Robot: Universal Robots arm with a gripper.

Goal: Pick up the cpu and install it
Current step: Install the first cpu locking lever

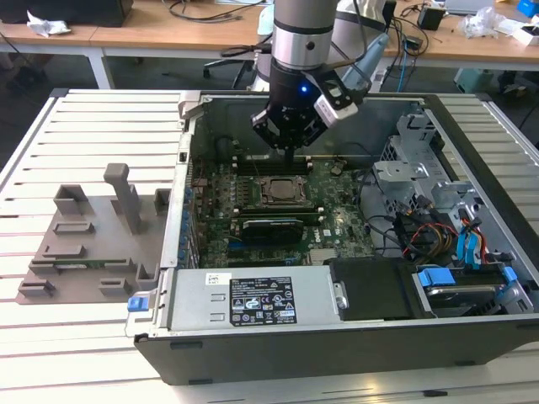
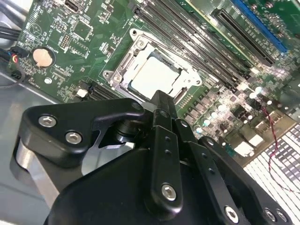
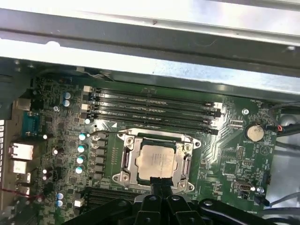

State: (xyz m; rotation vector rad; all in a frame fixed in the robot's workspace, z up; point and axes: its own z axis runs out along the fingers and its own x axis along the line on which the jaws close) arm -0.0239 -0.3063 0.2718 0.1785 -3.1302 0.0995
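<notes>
Gripper (image 2: 161, 101) fingers pressed together, gripping nothing, poised just above the cpu (image 2: 152, 76), which sits flat inside the socket frame (image 3: 157, 161) on the motherboard (image 3: 61, 136).

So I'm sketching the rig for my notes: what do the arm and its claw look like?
The arm is a fat cylinder of grey and silver bands with a black collar. A small blue light glows above the claw, which is matt black, built of jointed links with silver screws. A white-and-black box sits beside it.
</notes>
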